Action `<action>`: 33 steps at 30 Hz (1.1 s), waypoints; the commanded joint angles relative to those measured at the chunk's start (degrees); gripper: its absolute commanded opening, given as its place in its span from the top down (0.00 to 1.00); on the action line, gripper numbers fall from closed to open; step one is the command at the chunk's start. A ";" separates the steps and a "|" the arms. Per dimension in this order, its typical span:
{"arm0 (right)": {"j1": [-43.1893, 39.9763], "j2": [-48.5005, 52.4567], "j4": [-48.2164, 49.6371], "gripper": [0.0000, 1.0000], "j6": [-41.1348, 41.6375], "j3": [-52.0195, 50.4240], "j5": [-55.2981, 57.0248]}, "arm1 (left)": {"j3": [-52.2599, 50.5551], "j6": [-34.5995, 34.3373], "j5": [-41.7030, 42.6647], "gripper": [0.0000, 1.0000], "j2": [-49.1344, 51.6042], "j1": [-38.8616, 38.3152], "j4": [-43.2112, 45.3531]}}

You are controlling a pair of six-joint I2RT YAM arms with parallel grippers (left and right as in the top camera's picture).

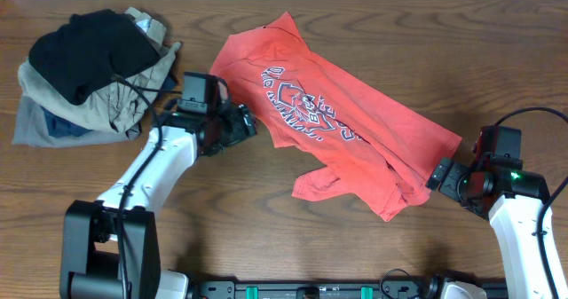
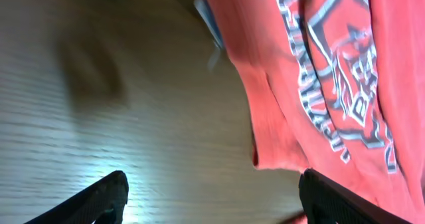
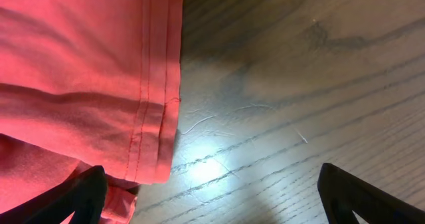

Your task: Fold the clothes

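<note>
Where the arms end over the front half of the counter [image 1: 266, 228], both claws are empty. The right claw [image 3: 212, 177] has its fingers [image 3: 358, 197] spread as wide as they go, with bare wood showing between them. One finger sits at the stitched hem of the T-shirt [image 1: 355, 121] and perhaps brushes the cloth, though the wrist view is too tight to be sure. The left claw [image 2: 212, 184] is also spread wide with nothing between its fingers. It hangs over bare wood just beside the shirt's left edge.

The T-shirt lies mid-counter between the two claws, running diagonally from far left to near right. It is red-orange and rumpled, with creases across the body and a bunched flap of cloth sticking out on its near side. The navy-and-white lettering [image 1: 306, 104] faces up.

Farthest off, in the back left corner, sits a heap of black, khaki, grey and blue clothes [image 1: 89, 77], well apart from the shirt.
</note>
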 commanded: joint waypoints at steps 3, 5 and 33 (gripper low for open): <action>-0.63 0.07 -0.02 0.01 -0.72 0.42 -1.16 | -1.29 -0.26 1.18 0.16 4.46 -4.17 2.64; -0.63 0.07 -0.02 0.01 -0.74 0.42 -2.29 | -1.29 -3.04 1.22 0.16 7.08 -6.10 4.31; 11.78 14.27 13.33 0.01 -8.33 0.26 -20.70 | -1.29 1.14 5.66 0.94 13.51 -11.10 3.98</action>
